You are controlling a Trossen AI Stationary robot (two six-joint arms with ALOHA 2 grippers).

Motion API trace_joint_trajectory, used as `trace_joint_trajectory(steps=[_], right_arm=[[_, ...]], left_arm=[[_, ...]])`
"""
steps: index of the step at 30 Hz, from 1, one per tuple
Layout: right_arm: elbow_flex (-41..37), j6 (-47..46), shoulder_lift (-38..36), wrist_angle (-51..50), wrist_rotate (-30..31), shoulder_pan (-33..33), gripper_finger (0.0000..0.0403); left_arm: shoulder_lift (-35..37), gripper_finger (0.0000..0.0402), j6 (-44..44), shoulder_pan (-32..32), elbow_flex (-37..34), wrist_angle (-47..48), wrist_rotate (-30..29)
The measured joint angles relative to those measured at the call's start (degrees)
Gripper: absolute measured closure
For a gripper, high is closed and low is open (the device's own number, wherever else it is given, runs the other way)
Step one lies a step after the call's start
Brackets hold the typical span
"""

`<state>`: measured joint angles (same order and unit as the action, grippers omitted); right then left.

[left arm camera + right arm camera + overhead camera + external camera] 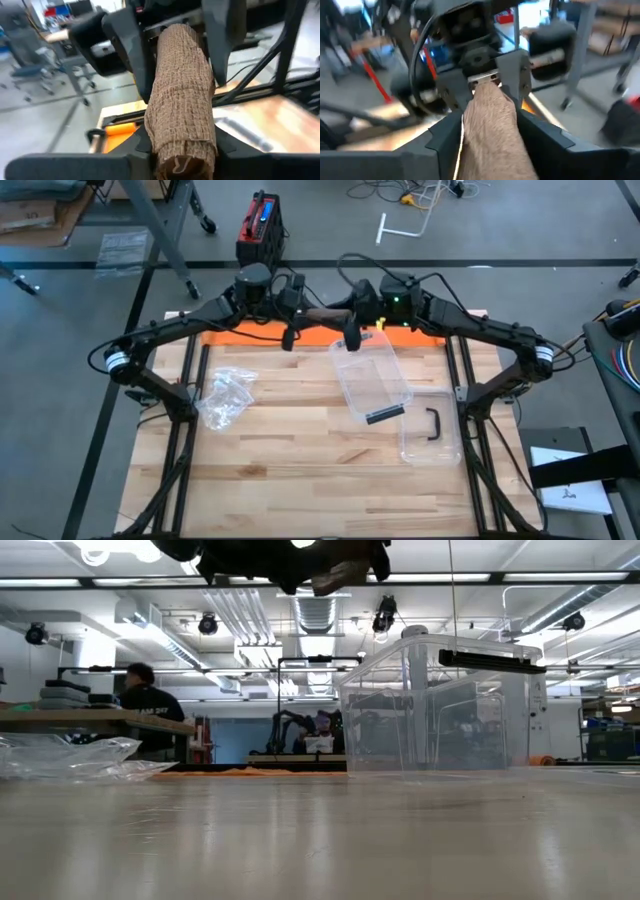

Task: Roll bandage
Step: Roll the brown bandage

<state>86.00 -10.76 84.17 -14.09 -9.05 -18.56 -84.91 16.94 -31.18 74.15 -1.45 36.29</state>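
Dark jointed arms (160, 330), black cables, angular fingers (125, 40).

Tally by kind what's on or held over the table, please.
Bandage roll: 1, held by the left gripper
Clear plastic container: 1
Clear lid with black handle: 1
Crumpled plastic bag: 1
Total: 4

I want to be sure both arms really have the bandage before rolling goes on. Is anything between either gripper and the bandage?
Nothing visible. The left gripper clamps one end and the right gripper is opening around the other end of the brown bandage, held in the air between them at the far edge of the table.
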Motion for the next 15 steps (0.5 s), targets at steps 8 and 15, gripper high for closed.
trace_joint_trajectory(steps=[8,15], right_arm=[[0.2,-18.7,-1.5,0.7,-0.2,-0.9,0.0149],[0.0,-18.8,-1.2,1.6,-2.3,-0.7,0.0112]], left_arm=[[1.2,0.0308,9.4,0.1,0.0,-4.6,-4.1],[1.9,0.0311,13.0,0.2,0.3,-6.9,-8.2]])
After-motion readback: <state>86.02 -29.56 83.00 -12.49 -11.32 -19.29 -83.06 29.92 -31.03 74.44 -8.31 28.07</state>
